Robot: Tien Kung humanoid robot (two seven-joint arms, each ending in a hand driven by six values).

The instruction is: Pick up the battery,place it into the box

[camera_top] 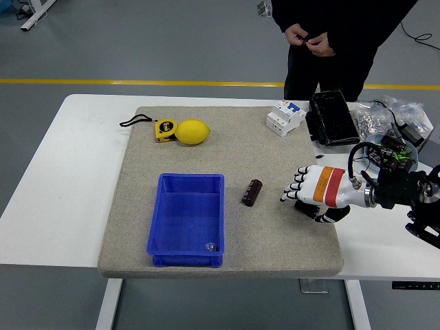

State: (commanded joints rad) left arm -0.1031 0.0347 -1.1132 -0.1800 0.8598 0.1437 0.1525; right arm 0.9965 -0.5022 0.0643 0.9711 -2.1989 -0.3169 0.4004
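Observation:
A dark cylindrical battery [252, 192] lies on the grey mat, just right of the blue box [162, 220]. A second dark battery [303, 207] lies further right, mostly hidden under my right hand [300, 192]. That white hand comes in from the right, palm down, low over this battery. Its fingers [294, 185] are stretched toward the left and its thumb [324, 218] sits on the near side of the battery. It does not grip anything. The box holds a small shiny object [211, 245] in its near right corner. My left arm is out of view.
A yellow tape measure [165, 129] and a lemon [193, 131] lie at the mat's back left. A white breaker [285, 116], a black case [332, 117] and bags of parts [388, 117] sit at the back right. A person [311, 38] stands behind, hands together.

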